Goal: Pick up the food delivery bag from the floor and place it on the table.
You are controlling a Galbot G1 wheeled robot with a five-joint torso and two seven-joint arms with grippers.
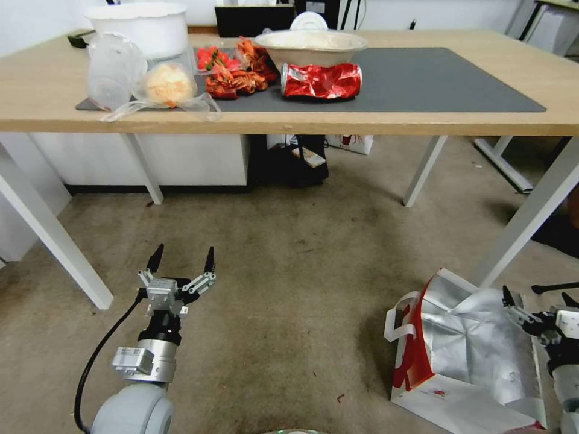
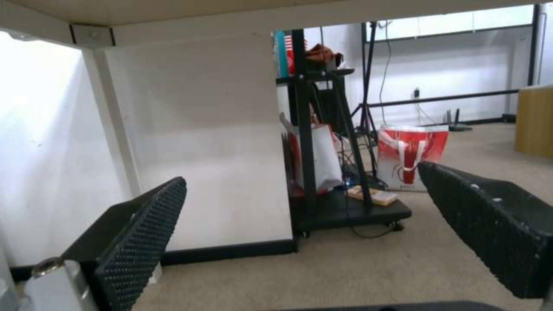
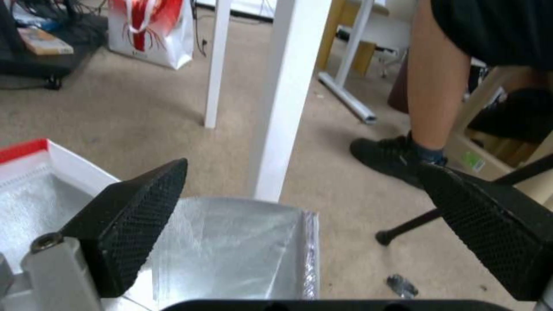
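Food delivery bag (image 1: 467,355) stands on the floor (image 1: 289,289), upright, foil-lined mouth gaping, near the bench's (image 1: 422,123) front right leg. White strap handles on its left edge.

Right tool (image 1: 537,301) at the bag's right-hand rim, low over the foil; jaws spread wide, nothing held. In the right wrist view one finger (image 3: 138,224) sits over the silver lining, the other (image 3: 490,224) over bare carpet beside the bag (image 3: 230,246).

Left tool (image 1: 183,258) low over the carpet, well apart from the bag, fingers wide apart, empty.

On the bench: dark grey mat (image 1: 434,81). A white tub (image 1: 142,24) at the back left, contents not visible. A pale bowl (image 1: 310,45), contents unclear. A clear plastic bag (image 1: 166,90) holding a round pale-orange lump. A clear lidded cup (image 1: 114,69) on its side. Red crayfish shells (image 1: 235,75) loose on the mat, crushed red can (image 1: 322,81) just beside them.
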